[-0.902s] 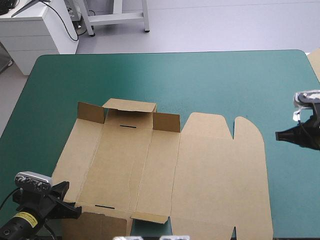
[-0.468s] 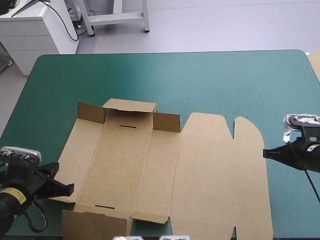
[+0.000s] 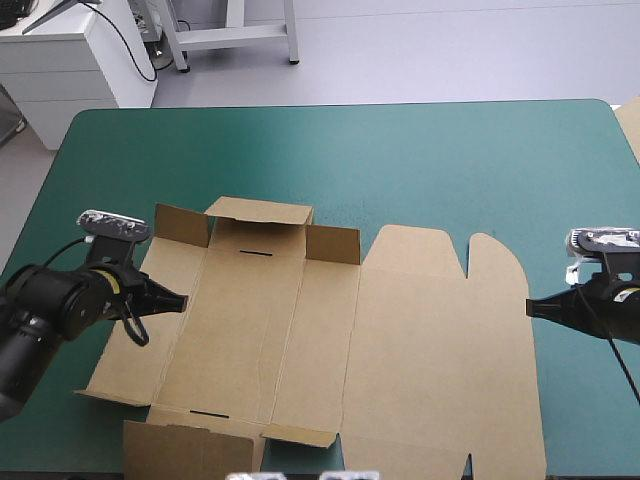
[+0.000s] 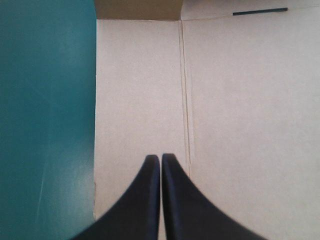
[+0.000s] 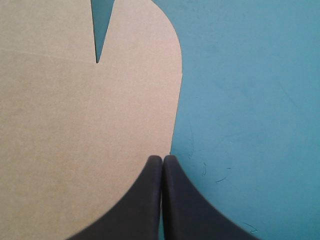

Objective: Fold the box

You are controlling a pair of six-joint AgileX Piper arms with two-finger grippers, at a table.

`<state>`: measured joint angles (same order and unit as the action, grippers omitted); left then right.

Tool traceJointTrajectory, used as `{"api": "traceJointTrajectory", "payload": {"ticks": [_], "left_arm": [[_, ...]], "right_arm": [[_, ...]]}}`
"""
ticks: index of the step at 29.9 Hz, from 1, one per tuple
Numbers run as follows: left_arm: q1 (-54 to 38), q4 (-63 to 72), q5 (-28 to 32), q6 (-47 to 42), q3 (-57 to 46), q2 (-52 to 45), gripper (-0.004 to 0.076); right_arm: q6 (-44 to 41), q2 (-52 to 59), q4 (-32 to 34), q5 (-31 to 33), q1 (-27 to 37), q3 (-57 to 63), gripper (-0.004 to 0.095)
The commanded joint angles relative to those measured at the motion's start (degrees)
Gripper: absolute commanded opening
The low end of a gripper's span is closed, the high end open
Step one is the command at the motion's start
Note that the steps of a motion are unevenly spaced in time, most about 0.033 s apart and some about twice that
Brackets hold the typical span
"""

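Brown box (image 3: pixel 430 350) mostly flat on teal-green cover (image 3: pixel 400 160), far flaps (image 3: pixel 258 212) upright

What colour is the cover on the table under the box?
The cover is plain teal-green, clearest in the high view.

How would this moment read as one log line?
box: flat sheet, far flaps raised | left end effector: shut, over left panel | right end effector: shut, at right edge

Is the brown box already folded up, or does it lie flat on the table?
Mostly flat. The box lies spread on the teal-green cover, but the small flaps at its far edge stand up.
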<state>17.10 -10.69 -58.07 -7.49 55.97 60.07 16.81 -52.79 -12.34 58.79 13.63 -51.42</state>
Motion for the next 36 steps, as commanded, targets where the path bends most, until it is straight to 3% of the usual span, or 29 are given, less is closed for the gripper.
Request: {"api": "traceJointTrajectory", "payload": {"ticks": [1, 9, 21, 32, 34, 36], "left_arm": [[-3.2, -0.5, 2.4, -0.4, 4.3, 4.2, -0.0008], [-22.6, 18.9, 1.7, 16.7, 8.0, 8.7, -0.0008], [-49.5, 36.8, -11.2, 39.6, 8.0, 14.9, -0.0008], [-51.4, 34.6, -10.0, 40.9, 7.8, 16.9, 0.0006], [-51.4, 34.1, -10.0, 40.9, 7.8, 17.1, 0.0052], [-51.4, 34.4, -10.4, 40.9, 7.8, 17.5, 0.0148]], "right_arm": [[0.8, 0.8, -0.8, -2.2, 0.5, -1.4, -0.0021], [2.2, 0.8, -0.9, -2.2, 0.5, -1.4, -0.0021], [3.1, 0.8, -1.8, -2.7, 0.5, -1.4, -0.0021], [3.4, 0.8, -2.2, -3.4, 0.5, -1.4, -0.0021], [3.6, 0.8, -2.2, -3.4, 0.5, -1.4, -0.0021], [3.8, 0.8, -2.2, -3.6, 0.5, -1.4, -0.0021]]}}
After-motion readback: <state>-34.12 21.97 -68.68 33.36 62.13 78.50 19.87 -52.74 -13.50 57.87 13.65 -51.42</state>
